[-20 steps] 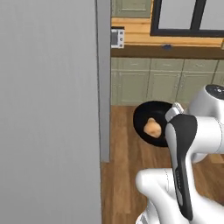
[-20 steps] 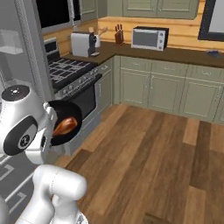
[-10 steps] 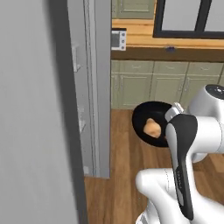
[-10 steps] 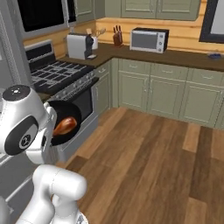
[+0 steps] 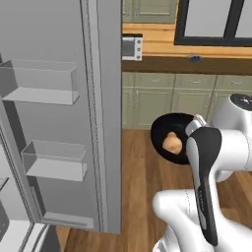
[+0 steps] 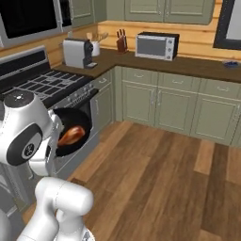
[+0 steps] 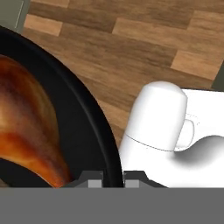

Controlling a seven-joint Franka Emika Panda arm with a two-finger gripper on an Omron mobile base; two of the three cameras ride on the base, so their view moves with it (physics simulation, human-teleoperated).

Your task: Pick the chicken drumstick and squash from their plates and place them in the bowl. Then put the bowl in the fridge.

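Note:
The glossy black bowl point(image 5: 165, 129) hangs over the wood floor in front of the arm, with my gripper point(image 7: 113, 179) shut on its rim point(image 7: 94, 127). The tan-orange squash point(image 5: 171, 142) lies inside the bowl. Beside it lies the golden-brown chicken drumstick point(image 6: 71, 135), which looms large in the hand view point(image 7: 26, 127). The fridge point(image 5: 106, 98) stands to the left with its grey door swung open, and the door's clear shelves point(image 5: 44, 81) face me. The bowl is to the right of the door's edge. The plates are out of view.
A stove point(image 6: 44, 84) stands close behind the bowl in the right base view. A long counter point(image 6: 188, 66) with green-grey cabinets carries a coffee machine and a toaster oven. Open wood floor point(image 6: 164, 179) spreads to the right.
The whole picture has shifted, so the base has moved. The fridge door's inner side with its shelves has come into the left base view. The bowl stays in the gripper's hold.

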